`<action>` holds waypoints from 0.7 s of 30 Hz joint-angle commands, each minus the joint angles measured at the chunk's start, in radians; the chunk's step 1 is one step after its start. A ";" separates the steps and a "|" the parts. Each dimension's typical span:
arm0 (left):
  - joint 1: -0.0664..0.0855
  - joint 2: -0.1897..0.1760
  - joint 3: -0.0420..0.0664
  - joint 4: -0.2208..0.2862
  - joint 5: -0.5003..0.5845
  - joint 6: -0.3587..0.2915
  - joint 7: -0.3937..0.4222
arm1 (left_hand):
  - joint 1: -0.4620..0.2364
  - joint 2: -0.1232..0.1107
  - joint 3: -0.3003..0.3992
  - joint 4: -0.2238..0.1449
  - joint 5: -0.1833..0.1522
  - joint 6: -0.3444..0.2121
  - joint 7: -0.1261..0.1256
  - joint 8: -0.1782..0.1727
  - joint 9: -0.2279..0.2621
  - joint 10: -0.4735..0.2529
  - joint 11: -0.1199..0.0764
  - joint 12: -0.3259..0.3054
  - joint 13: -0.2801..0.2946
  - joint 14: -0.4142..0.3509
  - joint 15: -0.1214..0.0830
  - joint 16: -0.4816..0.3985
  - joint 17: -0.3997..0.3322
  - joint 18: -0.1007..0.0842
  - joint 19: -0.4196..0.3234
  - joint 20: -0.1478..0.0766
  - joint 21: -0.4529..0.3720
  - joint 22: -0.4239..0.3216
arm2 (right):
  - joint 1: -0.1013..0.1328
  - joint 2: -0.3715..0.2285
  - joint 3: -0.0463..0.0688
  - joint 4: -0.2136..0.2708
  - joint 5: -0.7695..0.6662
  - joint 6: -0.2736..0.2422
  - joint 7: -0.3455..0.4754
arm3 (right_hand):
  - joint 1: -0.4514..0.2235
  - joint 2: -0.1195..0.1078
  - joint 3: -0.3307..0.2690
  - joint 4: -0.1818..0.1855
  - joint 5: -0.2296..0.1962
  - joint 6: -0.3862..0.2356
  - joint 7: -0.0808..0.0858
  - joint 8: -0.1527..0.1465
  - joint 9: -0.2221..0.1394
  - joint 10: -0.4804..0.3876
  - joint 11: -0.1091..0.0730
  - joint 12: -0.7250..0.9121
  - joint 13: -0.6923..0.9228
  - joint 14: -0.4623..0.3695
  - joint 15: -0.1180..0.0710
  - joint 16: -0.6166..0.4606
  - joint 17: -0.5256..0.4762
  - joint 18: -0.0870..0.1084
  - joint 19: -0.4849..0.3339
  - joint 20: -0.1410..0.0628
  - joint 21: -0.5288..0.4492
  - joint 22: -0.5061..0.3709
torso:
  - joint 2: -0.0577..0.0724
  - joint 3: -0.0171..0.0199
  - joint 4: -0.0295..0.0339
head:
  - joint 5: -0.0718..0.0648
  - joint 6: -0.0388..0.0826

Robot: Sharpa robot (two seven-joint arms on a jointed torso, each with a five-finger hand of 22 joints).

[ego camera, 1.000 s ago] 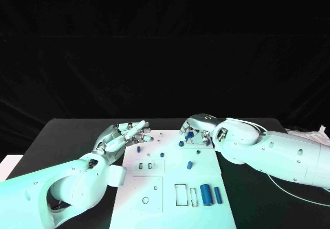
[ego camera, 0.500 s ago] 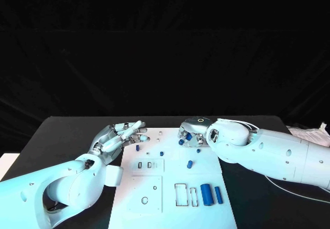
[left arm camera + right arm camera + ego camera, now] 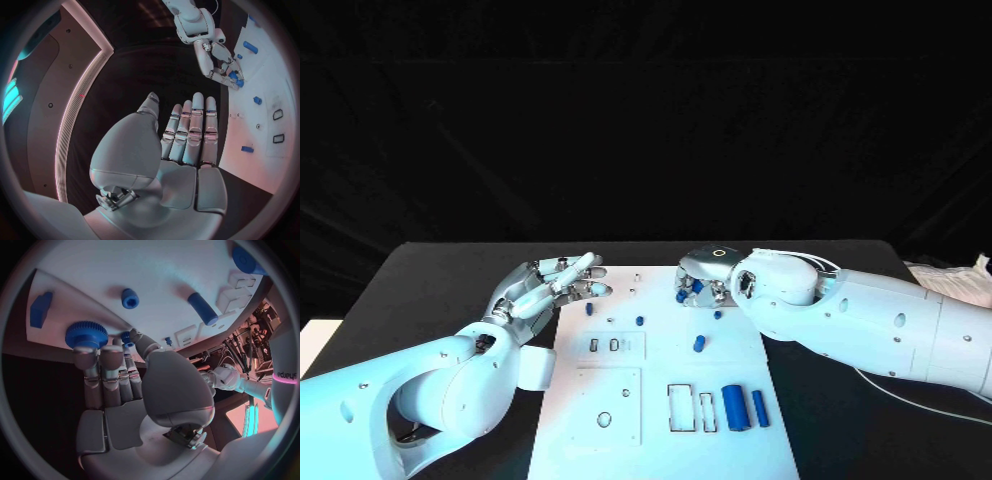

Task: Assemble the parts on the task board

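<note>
1. While the black worktop [image 3: 444,280] carries everything, the white board [image 3: 661,400] lies along its middle, running away from the robot, with both arms reaching to its far end
2. At the board's far right corner, the right hand [image 3: 708,275] curls down over a blue toothed wheel [image 3: 86,333]; its fingertips [image 3: 100,351] touch the wheel's rim, and whether it is truly gripped I cannot tell
3. Beside the board's far left edge, the left hand [image 3: 557,283] hovers with fingers straight and close together, palm bare, holding nothing
4. Near the board's close end lie two long blue cylinders [image 3: 733,407], side by side, their long axes pointing away from the robot
5. Smaller blue pegs [image 3: 698,345] dot the middle of the board, between the hands and the cylinders
6. Judging by position, the wheel lies directly under the right hand and well apart from the left, so the right is the one to seat it
</note>
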 commanded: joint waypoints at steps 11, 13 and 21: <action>0.001 -0.001 0.001 -0.001 0.003 0.027 0.002 | 0.000 0.011 -0.007 -0.002 -0.003 0.001 0.005 -0.004 -0.001 -0.003 0.005 -0.008 0.001 -0.010 0.002 -0.006 0.002 0.009 -0.007 0.001 0.004 0.000 | 0.001 0.007 0.000 -0.001 -0.006 0.004 -0.001 | -0.003 0.004 0.030 0.020 -0.026 0.018 -0.001 0.001 0.002 0.022 -0.002 0.001 0.001 0.022 -0.006 0.048 0.038 -0.013 0.010 0.003 0.032 0.037 | 0.005 -0.0019 0.0038 | 0.000 -0.004; 0.001 -0.001 0.001 -0.002 0.003 0.027 0.001 | 0.000 0.011 -0.007 -0.002 -0.003 0.001 0.005 -0.004 -0.001 -0.003 0.005 -0.008 0.001 -0.010 0.002 -0.006 0.002 0.009 -0.007 0.001 0.004 0.000 | 0.001 0.008 0.000 -0.002 -0.005 -0.005 0.003 | 0.005 0.010 0.043 0.022 -0.030 0.027 -0.004 0.004 0.003 0.035 -0.006 0.005 0.003 0.026 -0.009 0.075 0.066 -0.017 0.025 0.001 0.051 0.067 | 0.006 -0.0017 0.0032 | -0.001 -0.004; 0.001 0.001 0.001 -0.005 0.003 0.028 -0.002 | 0.002 0.014 -0.007 -0.004 -0.003 0.000 0.005 -0.005 -0.001 -0.004 0.005 -0.009 0.001 -0.011 0.003 -0.006 0.003 0.009 -0.009 0.001 0.004 0.000 | 0.001 0.008 0.000 -0.002 0.001 -0.118 0.021 | 0.053 0.037 0.115 0.010 -0.085 0.096 -0.022 0.035 0.023 0.115 -0.029 0.029 0.019 0.035 -0.026 0.163 0.154 -0.036 0.079 -0.013 0.126 0.180 | 0.007 -0.0016 0.0048 | -0.002 -0.003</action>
